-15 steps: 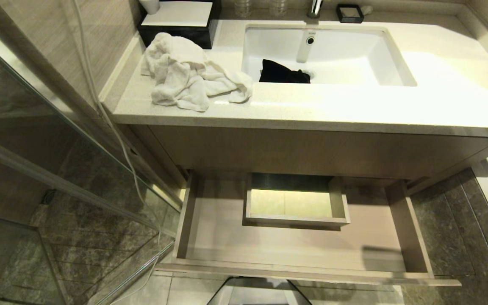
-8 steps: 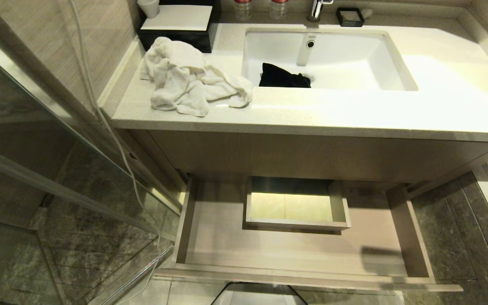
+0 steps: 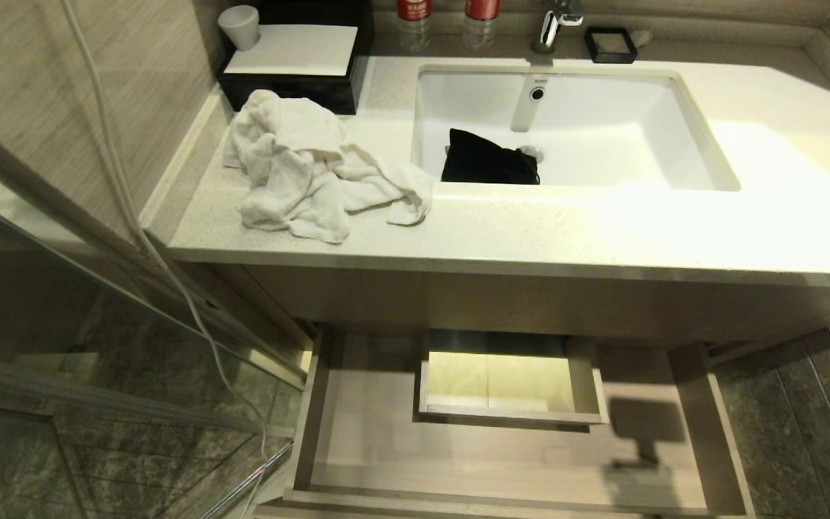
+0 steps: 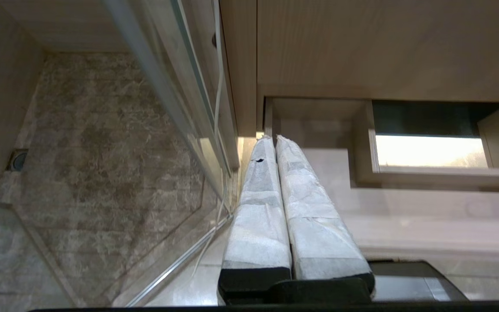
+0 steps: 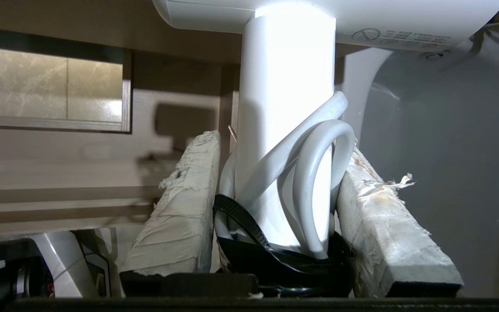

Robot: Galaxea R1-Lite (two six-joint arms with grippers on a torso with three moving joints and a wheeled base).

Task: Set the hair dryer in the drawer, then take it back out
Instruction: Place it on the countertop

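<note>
Two taped fingers (image 5: 176, 203) of the right gripper (image 5: 275, 203) clamp the hair dryer (image 5: 286, 130) by its slim handle, coiled white cord and black tie (image 5: 241, 225) caught in the same pinch, barrel across the top, the whole thing held up in the air to the right of the open drawer (image 5: 59, 173) rather than in it. Left gripper (image 4: 275, 151) is clenched on nothing, parked low by the drawer's left front corner near the glass shower panel (image 4: 180, 108). Drawer interior shows bare wood and the boxed cutout (image 3: 509, 382) at mid-back, so either half of the task could be in hand. Risks, as I judge it: the smooth handle could swivel between the fingers, since the cord loop takes part of the squeeze; the barrel could knock the drawer's side wall or the vanity panel (image 3: 530, 303) above if lowered off-line; the cord could snag on the cutout. Head view shows neither gripper nor dryer, only a shadow on the drawer floor, plus bench (image 3: 566, 231), towel (image 3: 307, 173) and black pouch (image 3: 487, 158) in the sink (image 3: 681, 115). Only the right wrist view shows the grasp; only the left wrist view shows the parked fingers.
</note>
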